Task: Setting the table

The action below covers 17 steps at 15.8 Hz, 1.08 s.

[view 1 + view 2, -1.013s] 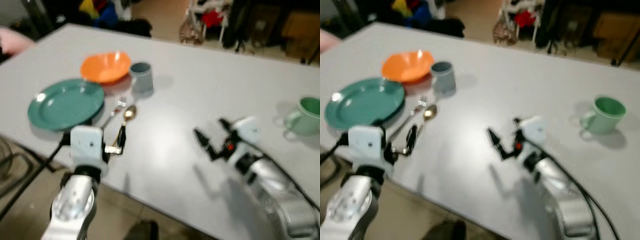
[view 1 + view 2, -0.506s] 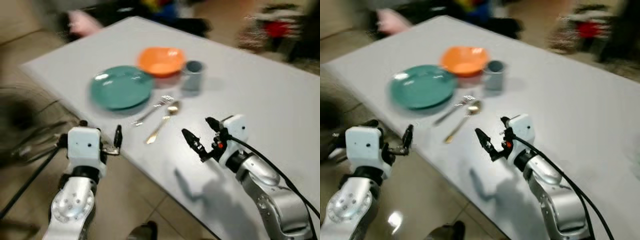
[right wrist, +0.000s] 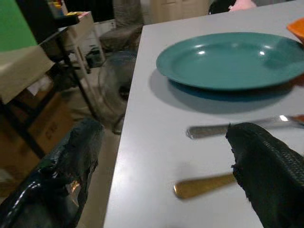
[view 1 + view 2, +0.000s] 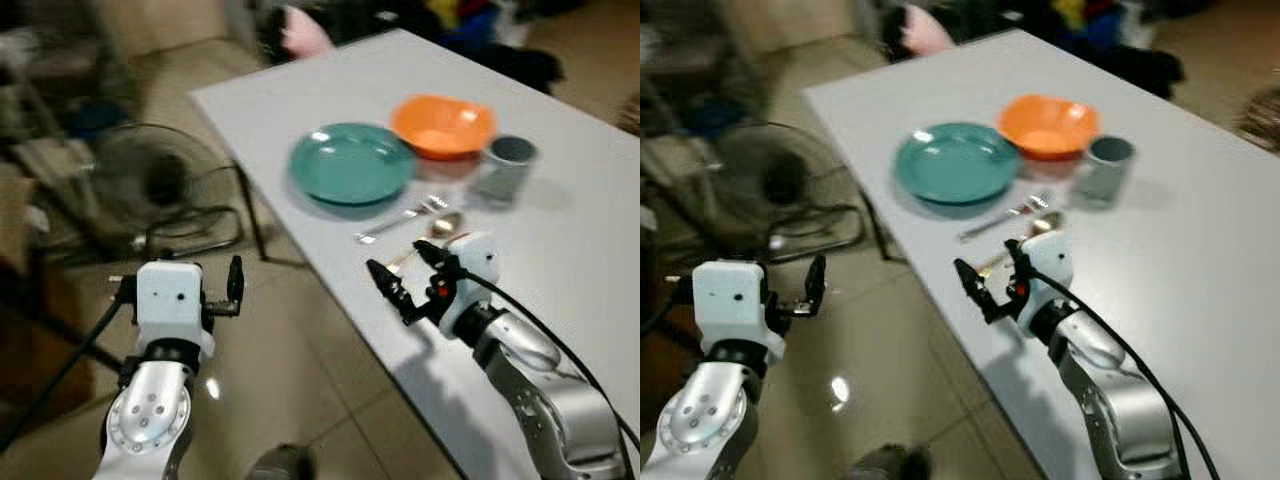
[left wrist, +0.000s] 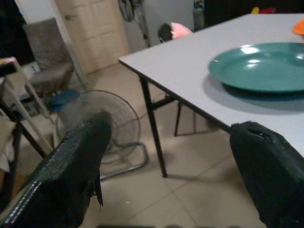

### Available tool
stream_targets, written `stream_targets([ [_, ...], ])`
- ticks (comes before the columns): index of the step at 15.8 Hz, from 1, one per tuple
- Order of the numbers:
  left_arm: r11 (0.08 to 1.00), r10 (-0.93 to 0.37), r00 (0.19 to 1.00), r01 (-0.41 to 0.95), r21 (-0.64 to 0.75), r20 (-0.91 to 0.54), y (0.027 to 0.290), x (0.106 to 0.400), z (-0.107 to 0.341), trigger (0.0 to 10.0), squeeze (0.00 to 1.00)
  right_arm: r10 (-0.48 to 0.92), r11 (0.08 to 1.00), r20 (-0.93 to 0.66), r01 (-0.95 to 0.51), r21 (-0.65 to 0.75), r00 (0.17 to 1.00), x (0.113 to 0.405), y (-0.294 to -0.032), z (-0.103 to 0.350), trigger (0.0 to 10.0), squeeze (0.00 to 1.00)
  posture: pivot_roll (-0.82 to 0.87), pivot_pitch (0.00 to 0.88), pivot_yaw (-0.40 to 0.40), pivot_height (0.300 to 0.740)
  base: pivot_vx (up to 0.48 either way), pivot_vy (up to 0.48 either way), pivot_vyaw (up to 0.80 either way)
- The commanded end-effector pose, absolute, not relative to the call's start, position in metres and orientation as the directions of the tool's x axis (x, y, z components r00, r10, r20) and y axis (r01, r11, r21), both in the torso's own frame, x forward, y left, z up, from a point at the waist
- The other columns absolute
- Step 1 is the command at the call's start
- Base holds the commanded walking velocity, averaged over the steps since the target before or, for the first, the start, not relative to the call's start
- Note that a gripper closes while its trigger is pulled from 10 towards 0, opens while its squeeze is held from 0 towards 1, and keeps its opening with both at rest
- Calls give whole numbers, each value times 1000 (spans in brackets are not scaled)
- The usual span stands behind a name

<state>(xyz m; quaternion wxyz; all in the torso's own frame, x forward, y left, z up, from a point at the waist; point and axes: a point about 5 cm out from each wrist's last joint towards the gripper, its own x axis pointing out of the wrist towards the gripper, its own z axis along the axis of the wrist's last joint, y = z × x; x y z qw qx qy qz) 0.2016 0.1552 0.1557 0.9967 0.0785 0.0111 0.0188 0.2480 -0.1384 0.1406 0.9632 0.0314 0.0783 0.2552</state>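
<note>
Cutlery: a silver metal fork (image 4: 400, 218) and a gold-coloured metal spoon (image 4: 432, 236) lie side by side on the grey table (image 4: 330, 95), just in front of the round teal plate (image 4: 350, 162).
Head views, setting: an orange bowl (image 4: 443, 124) sits just behind the plate, with a grey cup (image 4: 502, 168) beside it.
Head views, right gripper (image 4: 404, 281): it hovers over the near table edge, just short of the spoon's handle, fingers spread wide and holding nothing.
Head views, left gripper (image 4: 235, 283): it hangs off the table over the tiled floor, well apart from the setting; I cannot tell its finger state here.
Left wrist view: two black fingers (image 5: 76, 171) stand wide apart and empty, with the plate on the table beyond and a floor fan (image 5: 102, 123) below.
Right wrist view: both handles lie between the wide fingers (image 3: 66, 166), the spoon's nearer and the fork's beyond it; neither is touched.
Step, as I judge: turning left, away from the set table, with empty grippers.
Next move: lower the right gripper onto a handle and close; flat metal lying on the table may slip.
</note>
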Motion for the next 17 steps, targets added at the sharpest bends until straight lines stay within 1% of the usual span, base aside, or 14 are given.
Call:
stream_targets([
  [1,984,34,999,-28,175,-32,158,203,153,10000,0,490,871,-146,-476,122,859,247,-138,138,10000,0,-46,92,68,740,0,0,800],
  [2,988,23,999,-18,155,-29,156,204,154,10000,0,480,877,-152,-467,115,864,246,-140,137,10000,0,-48,90,69,740,0,0,800],
  [4,987,-3,998,13,160,-61,152,206,151,10000,0,485,874,-165,-468,133,859,245,-141,135,10000,0,-48,89,70,740,0,0,800],
  [6,985,19,999,-13,169,-32,153,206,151,10000,0,499,866,-166,-483,129,850,245,-141,135,10000,0,-54,84,66,740,0,0,800],
  [9,985,20,1000,-16,174,-21,154,205,153,10000,0,515,857,-164,-498,134,842,246,-139,135,10000,0,-41,78,55,740,0,0,800],
  [13,987,39,999,-36,154,-14,157,200,154,10000,0,541,839,-167,-517,169,824,246,-135,131,10000,0,-23,67,44,740,0,0,800],
  [14,984,40,999,-36,174,-19,158,199,154,10000,0,545,837,-167,-520,173,822,247,-134,131,10000,0,-21,67,43,740,0,0,800],
  [17,985,38,999,-40,168,15,159,197,158,10000,0,558,827,-160,-529,188,815,249,-130,131,10000,0,-9,60,36,740,0,0,800],
])
